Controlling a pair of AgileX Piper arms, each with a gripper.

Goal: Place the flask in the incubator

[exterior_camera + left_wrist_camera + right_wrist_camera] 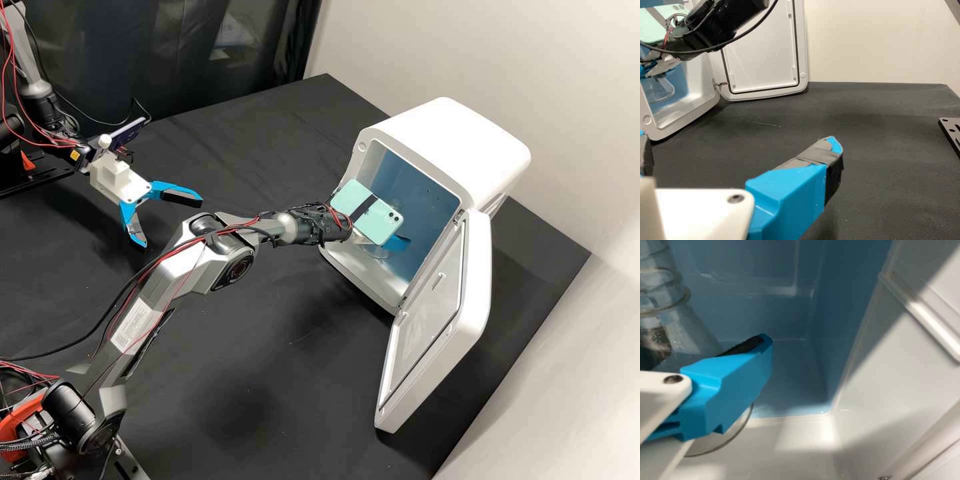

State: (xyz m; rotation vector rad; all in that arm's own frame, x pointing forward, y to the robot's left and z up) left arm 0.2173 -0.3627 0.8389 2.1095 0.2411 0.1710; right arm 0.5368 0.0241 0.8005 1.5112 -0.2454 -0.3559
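Over on the right side of the table (280, 347), the right gripper (705, 347) is sitting inside the open incubator (467, 147). Its fingers are looking clamped on the flask (670, 325), with one black pad pressing against the glass cone. The flask is sitting low in the blue chamber, right by the front lip. Its round base is overlapping the line where the blue floor is meeting the white sill. Whether the base is actually touching down, I can't tell from where I'm standing. The door (433, 320) is hanging wide open, out of the arm's way.

The left gripper (170, 220) is hovering over the table well apart from all this, fingers spread and holding nothing.

My take on doing this bit well: the flask is looking too close to the lip for a clean set-down. I'd be pushing it a little deeper toward the back wall, so the whole base is landing on flat floor and the door isn't clipping it at closing time. Then I'd be lowering gently until the glass is resting upright on its own before letting the fingers part. Glass is slippery, so opening slowly and backing straight out without nudging the neck is looking like the safest bet. The mint phone (367, 212) on the wrist is riding in the doorway too, so I'd be minding the frame on the way out.
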